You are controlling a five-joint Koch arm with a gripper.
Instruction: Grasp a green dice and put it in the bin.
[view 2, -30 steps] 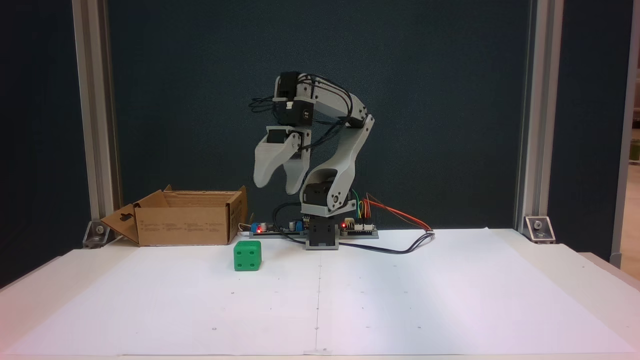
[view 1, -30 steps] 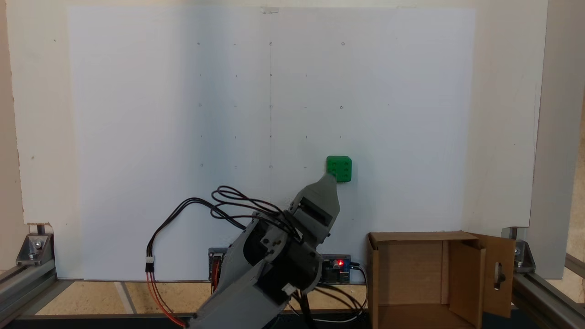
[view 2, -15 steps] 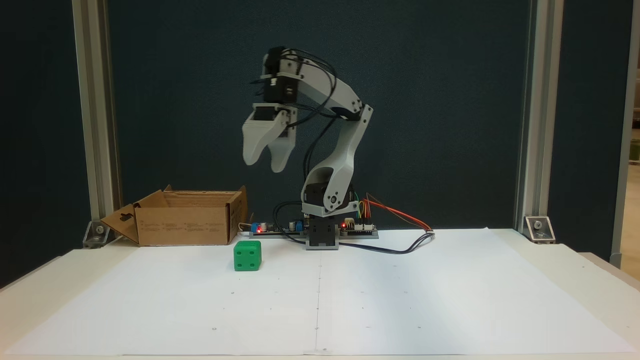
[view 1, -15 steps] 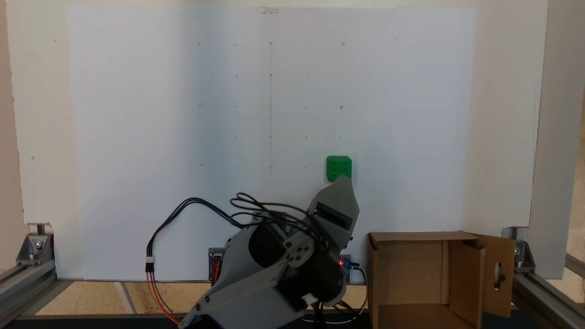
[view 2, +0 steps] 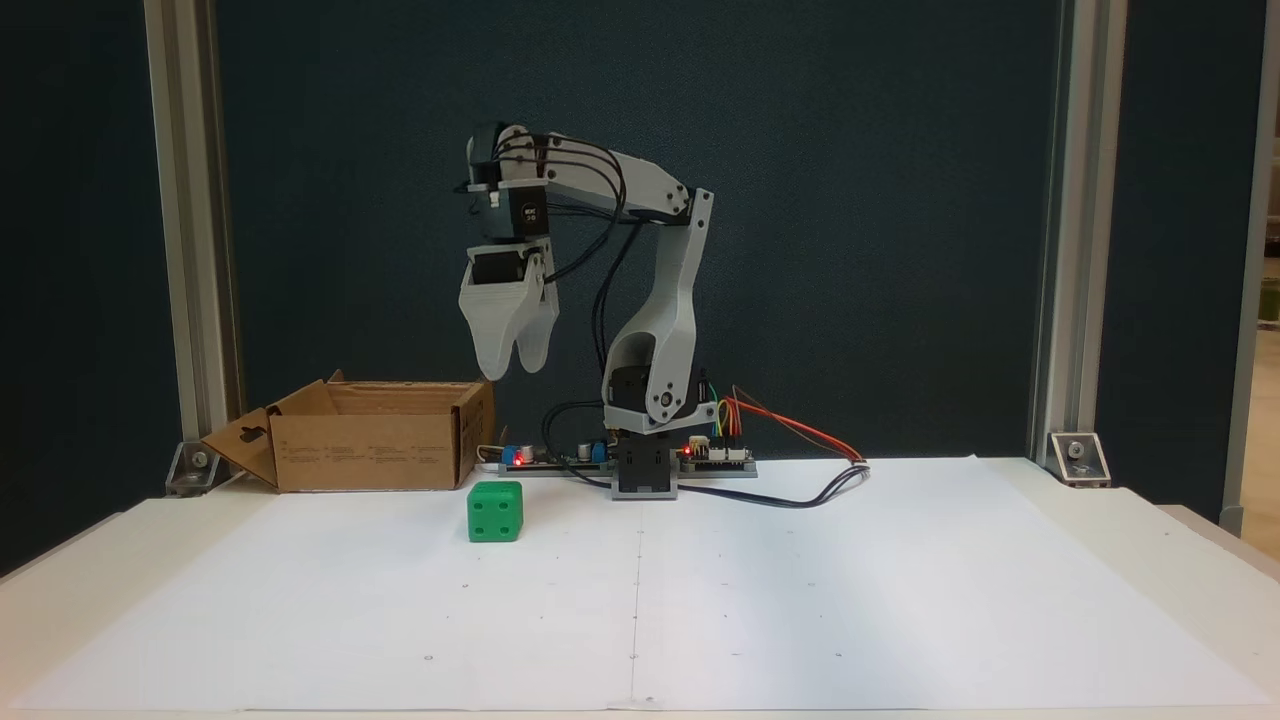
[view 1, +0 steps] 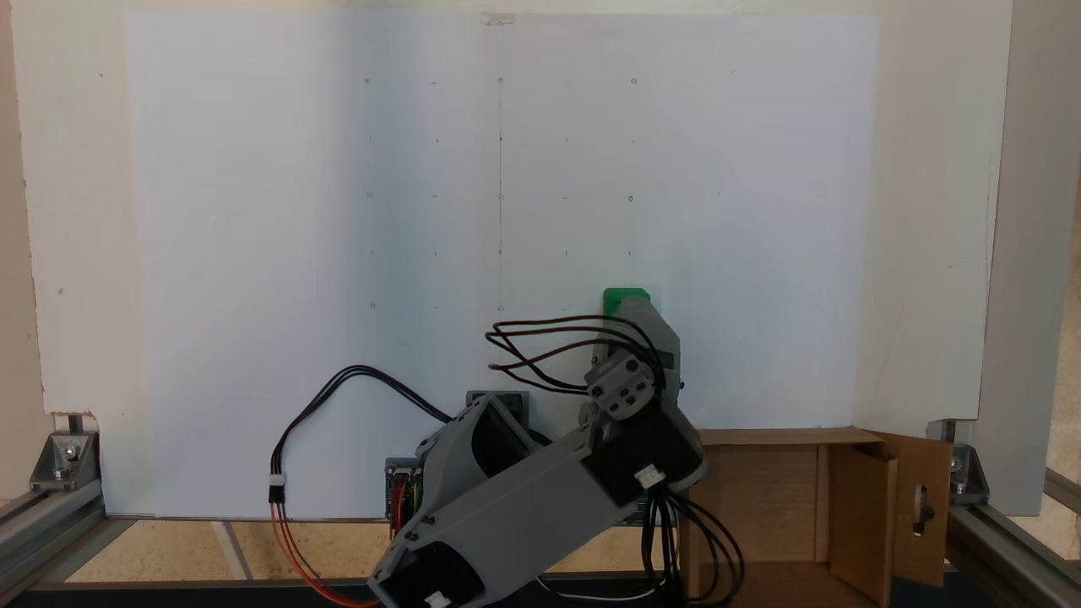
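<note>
Approach step, grasp not yet made. Hand (view 2: 507,368) hangs high in the upper middle of the front-facing fixed view, fingers pointing down, tips a little apart with nothing between them. Green dice (view 2: 495,512) sits on the white paper sheet (view 2: 800,600) covering the worktop, left of centre, directly below the hand and well apart from it. Seen from above, only the far edge of the dice (view 1: 626,295) peeks past the wrist. Cardboard bin (view 2: 370,437) stands open at middle left, just behind the dice. Next move probably calls for wider fingers, a straight descent around the cube, then a firm squeeze.
</note>
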